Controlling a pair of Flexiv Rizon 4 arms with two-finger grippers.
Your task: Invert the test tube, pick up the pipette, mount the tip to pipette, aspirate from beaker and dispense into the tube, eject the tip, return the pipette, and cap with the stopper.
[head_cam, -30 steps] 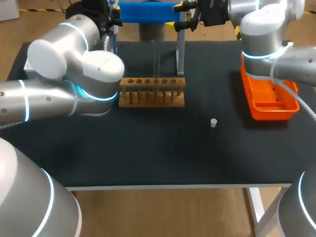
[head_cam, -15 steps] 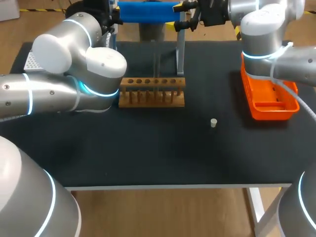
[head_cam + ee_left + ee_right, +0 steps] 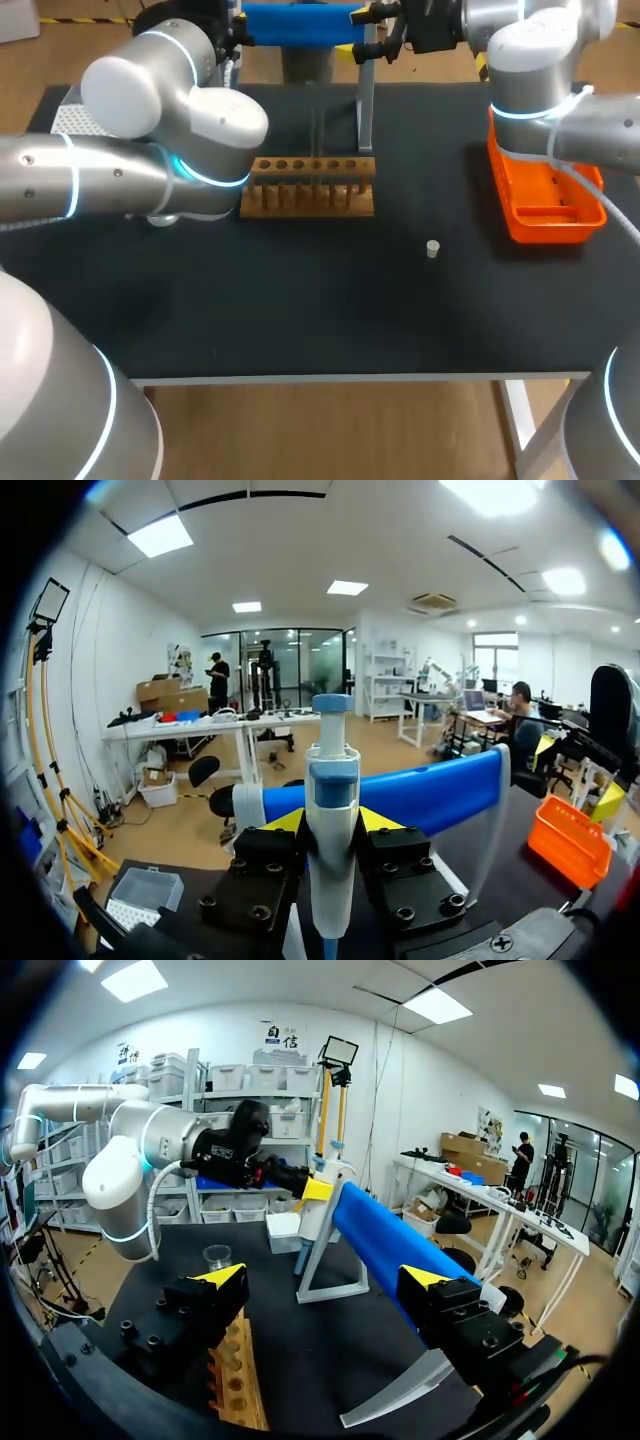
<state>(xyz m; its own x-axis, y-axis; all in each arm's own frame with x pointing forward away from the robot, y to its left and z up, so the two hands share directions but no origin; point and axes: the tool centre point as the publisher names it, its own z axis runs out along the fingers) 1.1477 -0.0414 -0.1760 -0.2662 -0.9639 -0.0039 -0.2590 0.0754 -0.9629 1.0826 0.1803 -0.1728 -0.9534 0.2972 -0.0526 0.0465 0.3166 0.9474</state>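
Observation:
The white and blue pipette stands upright between my left gripper's yellow tips, which are shut on its body, right in front of the blue stand bar. From the right wrist view the same pipette hangs at the bar's far end in that gripper. My right gripper is open, its fingers wide on either side of the blue bar. A glass beaker sits left of the wooden tube rack. The small stopper lies on the mat. No test tube is clear.
An orange tray lies at the table's right side under my right arm. A tip box sits at the far left, also seen as the tip box below my left gripper. The blue stand spans the back edge.
My left arm's elbow has swung toward the back and right, uncovering more of the tip box. The right arm, rack and stopper have not moved.

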